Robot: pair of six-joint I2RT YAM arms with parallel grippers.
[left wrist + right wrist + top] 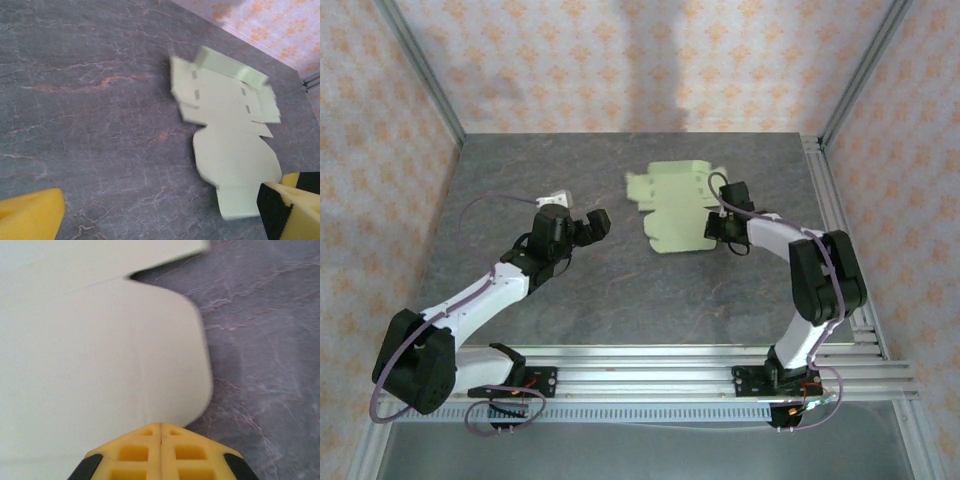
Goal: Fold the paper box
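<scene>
My top camera looks down from the near side over the whole surface (620, 290). Both wrist cameras face the paper box (676, 212), the right one far closer.

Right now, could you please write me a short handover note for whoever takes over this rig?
Left gripper: open, to the left of the paper box, not touching it.
Right gripper: shut and empty, at a rounded flap at the sheet's right edge.
Paper box: a die-cut sheet, mostly flat on the table, with one far flap that looks raised.
Done: right gripper brought to the sheet.
Left: nearly all the folding.
</scene>
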